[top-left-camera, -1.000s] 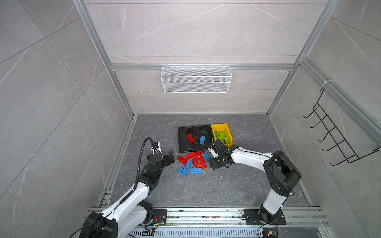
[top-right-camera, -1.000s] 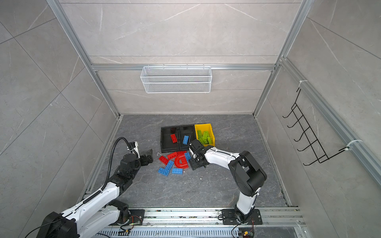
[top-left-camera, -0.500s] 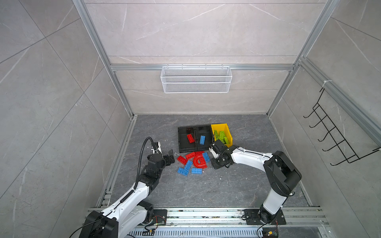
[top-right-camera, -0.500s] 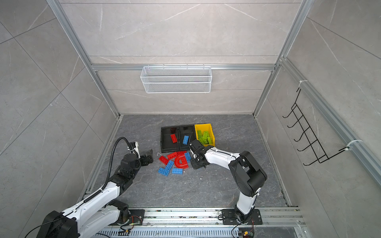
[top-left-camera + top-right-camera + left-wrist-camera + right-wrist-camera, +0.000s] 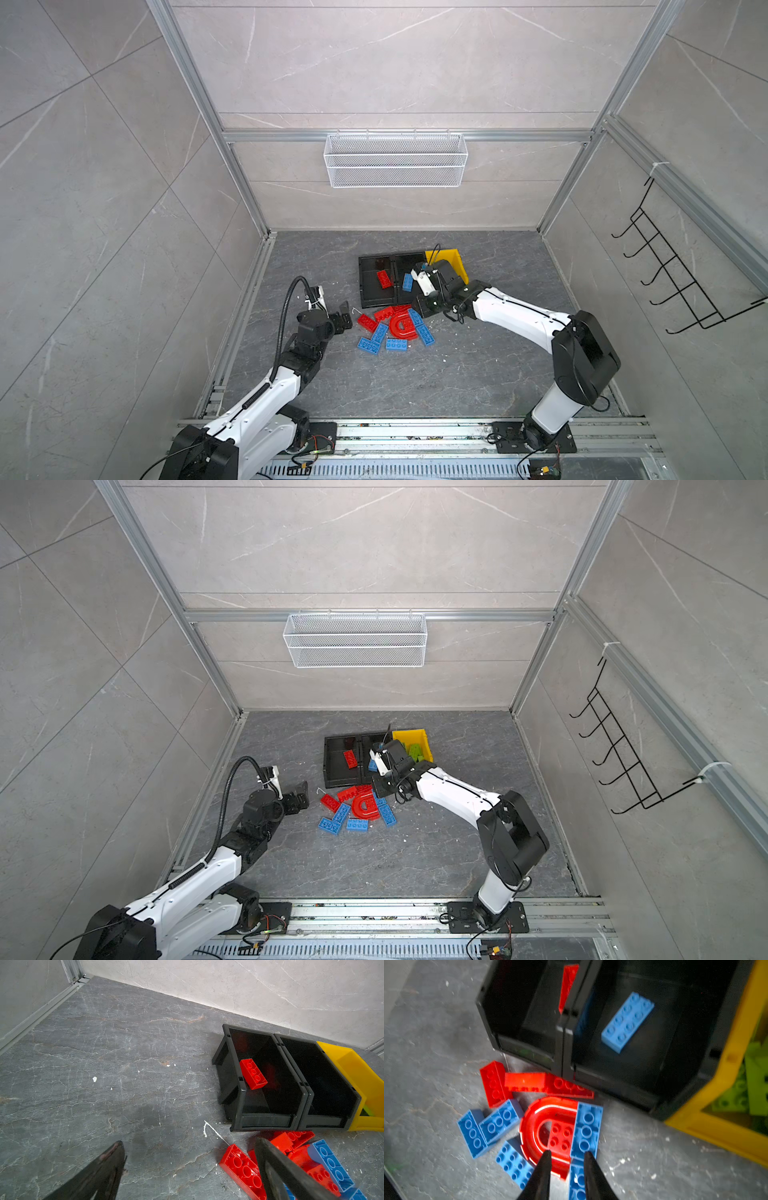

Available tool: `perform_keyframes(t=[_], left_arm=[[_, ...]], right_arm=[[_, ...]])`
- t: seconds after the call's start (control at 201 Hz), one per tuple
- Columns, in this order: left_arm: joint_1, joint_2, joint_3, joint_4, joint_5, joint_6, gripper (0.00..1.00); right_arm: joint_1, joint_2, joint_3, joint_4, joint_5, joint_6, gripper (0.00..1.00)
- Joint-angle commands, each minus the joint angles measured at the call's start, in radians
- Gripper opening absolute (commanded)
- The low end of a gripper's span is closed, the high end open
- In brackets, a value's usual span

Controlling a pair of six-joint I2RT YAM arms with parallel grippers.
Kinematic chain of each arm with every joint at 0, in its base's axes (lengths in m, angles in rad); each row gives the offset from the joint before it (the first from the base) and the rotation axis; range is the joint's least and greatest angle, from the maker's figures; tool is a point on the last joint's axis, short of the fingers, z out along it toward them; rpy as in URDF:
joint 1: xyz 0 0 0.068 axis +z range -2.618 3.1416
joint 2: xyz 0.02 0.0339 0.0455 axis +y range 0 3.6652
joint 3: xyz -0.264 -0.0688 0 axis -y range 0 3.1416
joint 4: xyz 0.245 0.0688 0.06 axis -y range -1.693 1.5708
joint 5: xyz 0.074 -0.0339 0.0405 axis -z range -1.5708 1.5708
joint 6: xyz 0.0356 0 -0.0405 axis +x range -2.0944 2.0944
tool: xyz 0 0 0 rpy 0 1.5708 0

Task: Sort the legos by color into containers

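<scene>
Containers [image 5: 326, 762]: red, blue, green legos [image 5: 350, 759] inside

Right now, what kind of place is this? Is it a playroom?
Not a playroom, more likely a robot test booth. Two robot arms stand on a metal rail, gray panel walls sit in an aluminium frame, and the legos look like sorting practice.

Soft, even light; legos [image 5: 586, 1128] blurred in the right wrist view.
</scene>
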Motion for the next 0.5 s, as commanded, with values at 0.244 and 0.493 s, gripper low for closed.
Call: perform_keyframes(t=[0.244,0.493], left_arm=[[0.003,-0.017,0.024,0.019,-0.018,-0.010,1.00],[0.004,-0.013,0.022,0.026,-0.009,-0.013,1.00]], right_arm=[[-0.057,0.186,0.255,-0.111,0.038,-0.090,0.42],[-0.042,0.035,0.023,-0.174,0.044,-0.134,0.66]])
